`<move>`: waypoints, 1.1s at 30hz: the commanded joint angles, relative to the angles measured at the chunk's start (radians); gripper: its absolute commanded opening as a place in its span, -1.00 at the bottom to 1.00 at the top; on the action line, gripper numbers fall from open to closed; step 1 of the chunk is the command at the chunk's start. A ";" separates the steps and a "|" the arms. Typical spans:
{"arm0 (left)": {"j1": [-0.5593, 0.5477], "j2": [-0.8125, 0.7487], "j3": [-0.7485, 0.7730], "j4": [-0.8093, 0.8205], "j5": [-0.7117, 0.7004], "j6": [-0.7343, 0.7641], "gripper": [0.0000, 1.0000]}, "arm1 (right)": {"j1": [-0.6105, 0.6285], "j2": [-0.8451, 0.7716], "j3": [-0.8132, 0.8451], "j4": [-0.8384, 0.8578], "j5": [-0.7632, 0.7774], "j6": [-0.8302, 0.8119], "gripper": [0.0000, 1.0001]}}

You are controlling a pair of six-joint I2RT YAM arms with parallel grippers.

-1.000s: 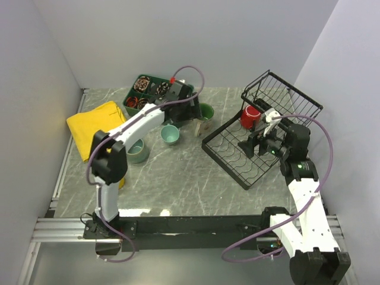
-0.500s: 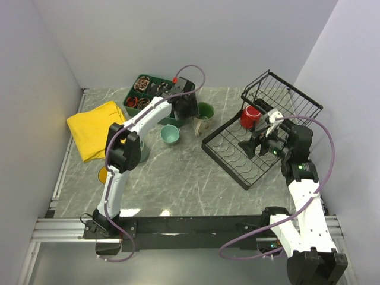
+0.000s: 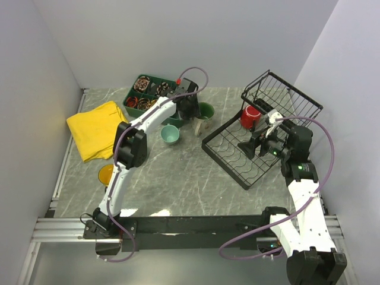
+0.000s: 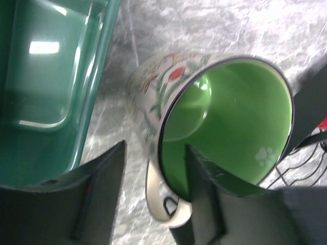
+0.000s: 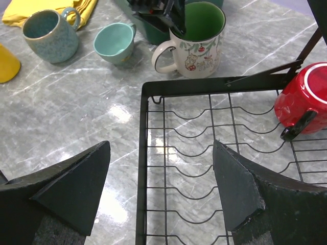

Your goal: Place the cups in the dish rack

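Two pairs of fingers, neither gripping: left fingers (image 4: 102, 204) half-open astride the mug (image 4: 230, 117) rim, right fingers (image 5: 76, 184) wide over the rack (image 5: 142, 153).

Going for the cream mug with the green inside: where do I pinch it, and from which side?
Probably best to pinch the rim wall of the cream mug from straight above, one finger inside, one outside, beside the handle. It stands upright, mouth open, and the dish rack and green tray crowd its sides. The left gripper straddles that wall there.
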 commanded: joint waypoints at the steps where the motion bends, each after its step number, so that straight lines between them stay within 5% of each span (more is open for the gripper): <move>1: -0.002 0.015 0.046 -0.012 -0.024 0.026 0.01 | -0.011 -0.010 -0.010 0.035 -0.019 0.004 0.74; 10: -0.002 -0.063 -0.004 0.047 -0.029 0.078 -0.96 | -0.014 -0.009 -0.010 0.031 -0.022 0.002 0.75; 23: 0.066 -0.265 -0.128 0.300 0.163 -0.012 -0.98 | -0.017 0.008 0.001 0.000 -0.088 -0.016 0.75; 33: 0.175 -0.613 -0.485 0.734 0.344 -0.305 -0.98 | 0.023 0.175 0.159 -0.110 -0.288 -0.025 0.89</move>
